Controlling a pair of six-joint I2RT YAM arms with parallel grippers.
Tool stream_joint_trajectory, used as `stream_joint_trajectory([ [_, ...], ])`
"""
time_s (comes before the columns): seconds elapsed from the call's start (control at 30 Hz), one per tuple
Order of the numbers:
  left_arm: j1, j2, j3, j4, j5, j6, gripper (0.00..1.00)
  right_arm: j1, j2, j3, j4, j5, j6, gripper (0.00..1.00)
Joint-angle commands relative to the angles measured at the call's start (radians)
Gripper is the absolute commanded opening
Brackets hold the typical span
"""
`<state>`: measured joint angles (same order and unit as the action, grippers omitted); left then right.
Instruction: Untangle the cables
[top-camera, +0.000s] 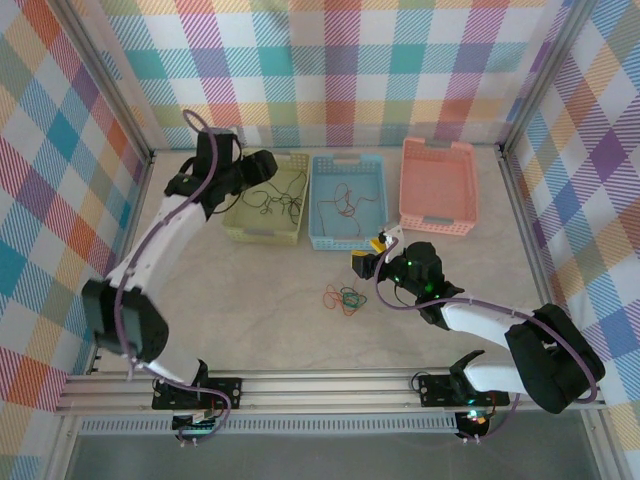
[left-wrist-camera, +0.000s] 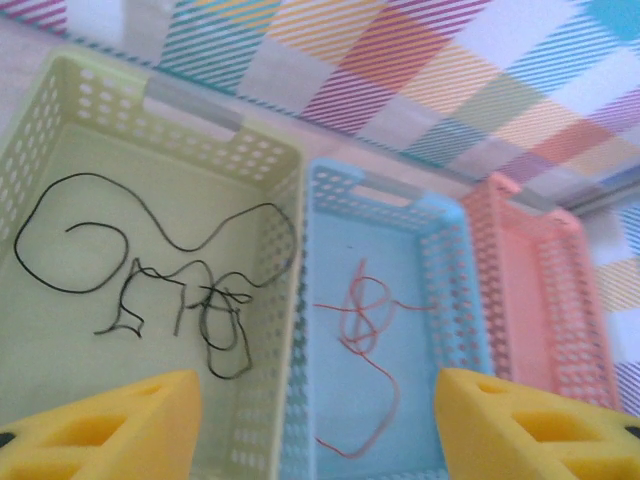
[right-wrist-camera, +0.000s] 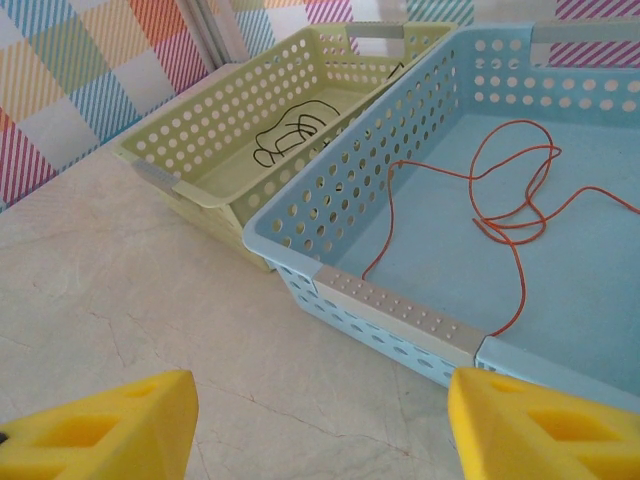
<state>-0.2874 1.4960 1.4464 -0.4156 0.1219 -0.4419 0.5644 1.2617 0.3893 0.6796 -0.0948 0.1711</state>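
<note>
1. top external: the left hand (top-camera: 263, 166) hangs over the far left corner of the yellow-green basket (top-camera: 262, 236), where the black cable (top-camera: 275, 200) lies in loose curls. the orange-red cable (top-camera: 345, 205) lies in the blue basket (top-camera: 345, 243) beside it. a small tangle of orange and green cables (top-camera: 345, 298) sits on the counter (top-camera: 250, 300) in front of the blue basket, near the right hand (top-camera: 372, 252).
2. left wrist: the left hand (left-wrist-camera: 325, 440) stands wide with nothing between its pads. below it the black cable (left-wrist-camera: 215, 300) rests flat on the basket floor, kinked and bunched in the middle, with long free ends. the orange-red cable (left-wrist-camera: 365, 315) shows a small knot-like loop.
3. right wrist: the right hand (right-wrist-camera: 320, 440) is also wide and empty, low over the counter, just in front of the blue basket's near wall.
4. handling, as i judge it: these wires look feather-light, limp and very thin, so they will drape and may slip from a loose pinch. a free end or a raised loop looks best to grip, not the bunched middle, since pulling there may tighten it. the basket holes could snag a dragged end.
</note>
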Motion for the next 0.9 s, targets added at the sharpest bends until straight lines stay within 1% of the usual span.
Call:
stream_joint_trajectory([
  [0.0,-0.043,-0.106,-0.094,0.009,-0.012,0.01,0.63,0.008,-0.005,0.022,0.017,-0.013,-0.017,0.67],
  [0.1,-0.08,-0.187,-0.177,0.023,0.019,0.008,0.63,0.012,-0.01,0.025,0.008,-0.008,-0.03,0.67],
  [0.17,-0.116,-0.221,-0.237,0.034,0.041,0.008,0.62,0.015,-0.016,0.025,0.003,-0.008,-0.041,0.66],
  [0.23,-0.164,-0.247,-0.321,0.08,0.068,-0.005,0.61,0.02,-0.031,0.022,0.0,-0.008,-0.054,0.65],
  [0.33,-0.219,-0.232,-0.431,0.172,0.138,-0.035,0.59,0.025,-0.059,0.023,-0.026,-0.006,-0.082,0.64],
  [0.4,-0.255,-0.21,-0.479,0.202,0.168,-0.03,0.58,0.026,-0.086,0.027,-0.041,0.01,-0.1,0.63],
  [0.47,-0.263,-0.181,-0.494,0.197,0.199,-0.011,0.57,0.029,-0.138,0.037,-0.122,0.027,-0.131,0.6],
  [0.6,-0.265,-0.149,-0.499,0.167,0.197,0.019,0.54,0.029,-0.221,0.041,-0.193,0.091,-0.147,0.57],
  [0.7,-0.272,-0.141,-0.553,0.264,0.243,-0.011,0.53,0.029,-0.222,0.067,-0.239,0.044,-0.152,0.56],
  [0.77,-0.279,-0.127,-0.572,0.29,0.255,-0.017,0.52,0.029,-0.212,0.076,-0.251,0.016,-0.159,0.54],
  [0.87,-0.283,-0.124,-0.602,0.323,0.283,-0.041,0.52,0.029,-0.215,0.08,-0.269,0.037,-0.18,0.51],
])
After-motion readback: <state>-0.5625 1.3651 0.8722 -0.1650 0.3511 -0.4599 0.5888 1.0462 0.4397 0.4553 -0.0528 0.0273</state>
